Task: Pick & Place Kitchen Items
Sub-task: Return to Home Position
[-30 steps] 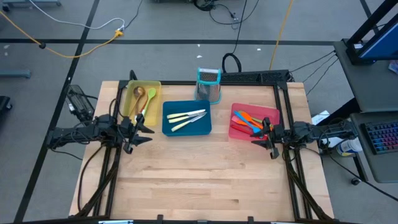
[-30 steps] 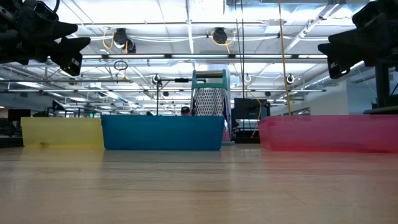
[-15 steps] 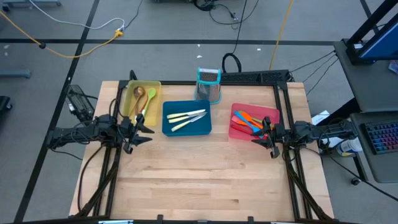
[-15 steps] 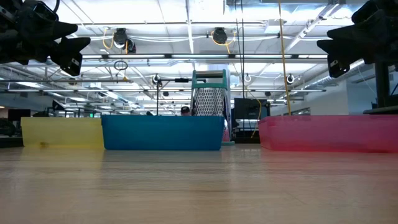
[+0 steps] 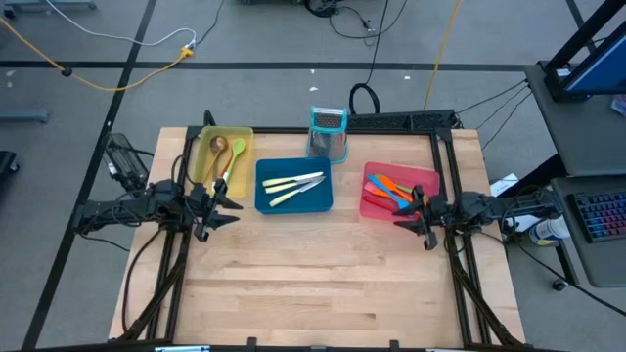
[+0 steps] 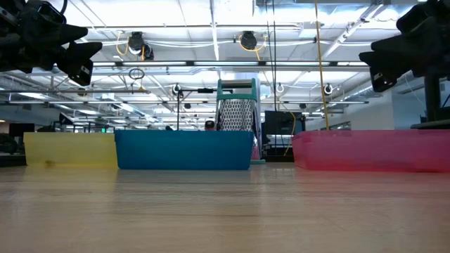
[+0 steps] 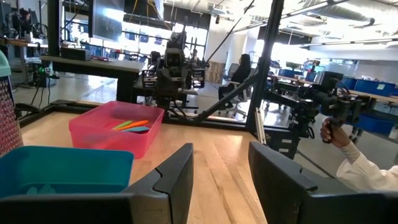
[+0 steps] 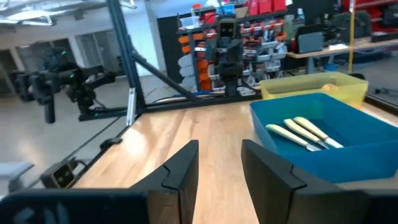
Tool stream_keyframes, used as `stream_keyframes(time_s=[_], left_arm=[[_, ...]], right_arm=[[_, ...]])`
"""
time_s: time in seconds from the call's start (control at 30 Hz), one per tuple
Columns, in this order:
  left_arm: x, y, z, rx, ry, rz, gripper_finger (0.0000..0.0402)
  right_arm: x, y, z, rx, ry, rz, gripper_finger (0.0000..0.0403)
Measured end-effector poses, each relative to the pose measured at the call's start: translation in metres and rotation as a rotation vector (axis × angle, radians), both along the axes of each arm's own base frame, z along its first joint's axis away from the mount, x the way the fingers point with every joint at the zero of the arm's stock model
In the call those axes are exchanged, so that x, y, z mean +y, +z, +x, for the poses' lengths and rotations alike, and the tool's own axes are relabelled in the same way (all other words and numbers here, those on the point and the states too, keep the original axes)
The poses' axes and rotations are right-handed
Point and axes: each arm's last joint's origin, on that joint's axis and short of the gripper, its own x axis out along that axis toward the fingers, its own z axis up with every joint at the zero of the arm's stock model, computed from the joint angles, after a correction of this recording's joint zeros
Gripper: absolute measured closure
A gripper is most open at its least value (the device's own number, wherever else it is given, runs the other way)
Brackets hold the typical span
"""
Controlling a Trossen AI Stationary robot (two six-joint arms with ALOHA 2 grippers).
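Three trays stand along the table's far half. The yellow tray [image 5: 223,154] holds a wooden spoon and a green spoon [image 5: 235,154]. The blue tray [image 5: 293,186] holds cream-handled knives [image 8: 300,133]. The pink tray [image 5: 399,191] holds orange and blue spatulas [image 5: 391,189]. My left gripper [image 5: 227,203] hovers open at the table's left edge, near the yellow tray's front. My right gripper [image 5: 409,217] hovers open at the right edge, by the pink tray's front. Nothing is between either pair of fingers [image 7: 180,177] [image 8: 183,168].
A metal grater with a teal top [image 5: 329,132] stands behind the blue tray. The table's near half [image 5: 313,284] is bare wood. Black frame rails run along both sides. In the left wrist view a person's hand [image 7: 333,132] shows beyond the table.
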Motion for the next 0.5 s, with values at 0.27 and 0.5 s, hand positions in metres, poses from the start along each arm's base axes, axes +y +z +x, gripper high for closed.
stream_keyframes(time_s=[0.27,0.5], left_arm=[[0.0000,0.0002,0.0000,-0.001,0.000,0.000,0.0245],[0.0000,0.0001,0.0000,0.000,0.000,0.000,0.0245]], right_arm=[[0.0009,0.0000,-0.0001,0.000,0.027,0.004,0.0286],[0.0008,0.0064,-0.0002,-0.065,0.023,0.015,0.0288]])
